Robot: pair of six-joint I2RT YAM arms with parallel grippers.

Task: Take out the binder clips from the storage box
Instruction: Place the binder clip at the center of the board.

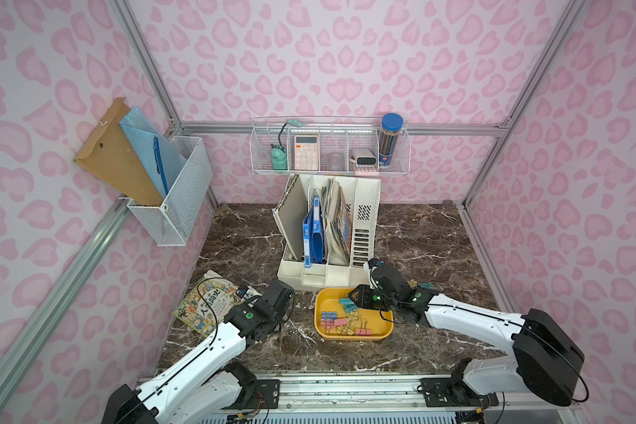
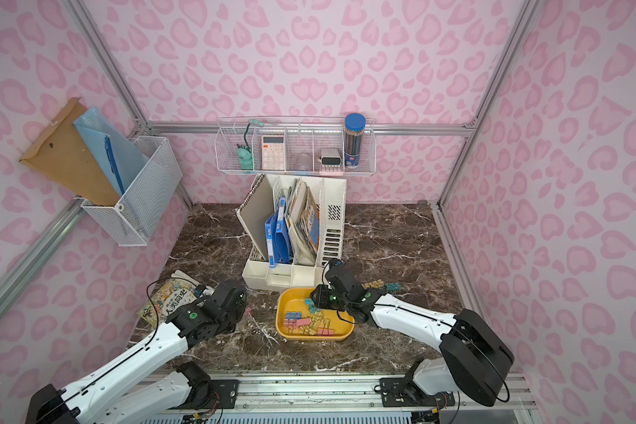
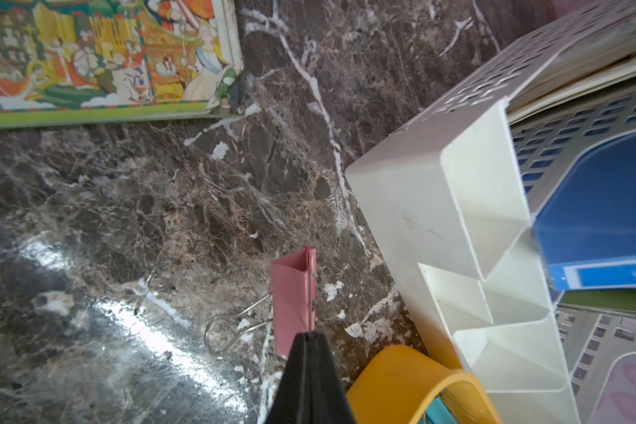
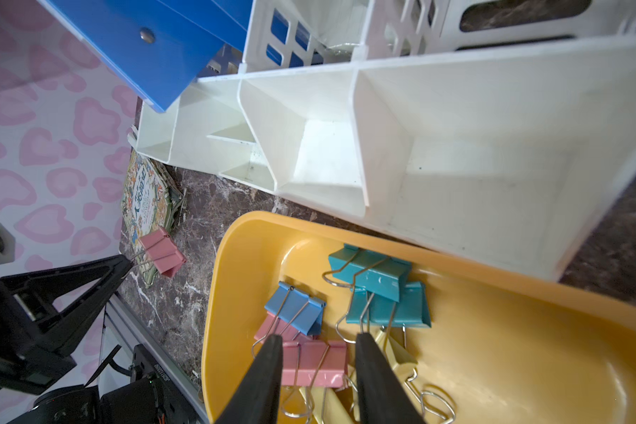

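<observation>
While the left hand [image 3: 309, 339] is pinched tight on the wire loop of one pink clip [image 3: 293, 297], holding it over the bench [image 1: 419, 238] at about 9 o'clock from the storage box [image 1: 330, 298], the right hand [image 4: 319, 336] hovers above that box. Its two black fingers are parted with another pink one showing between the tips, lower down in the box. The box is a shallow, glossy yellow-orange plastic tray with rounded corners. The other binder clips [image 1: 346, 323] sit heaped toward its 6 o'clock side, folded pastel bodies with thin wire handles. Near the right hand I count two teal, one blue and two pink; the yellow ones beneath are too tangled to count. A yellowish clip [image 1: 413, 283] and a teal clip [image 1: 425, 285] lie on the dark veined marble at 2 o'clock from the box. One cream slotted file organiser [image 1: 364, 235] stands at 12 o'clock, just beside it.
</observation>
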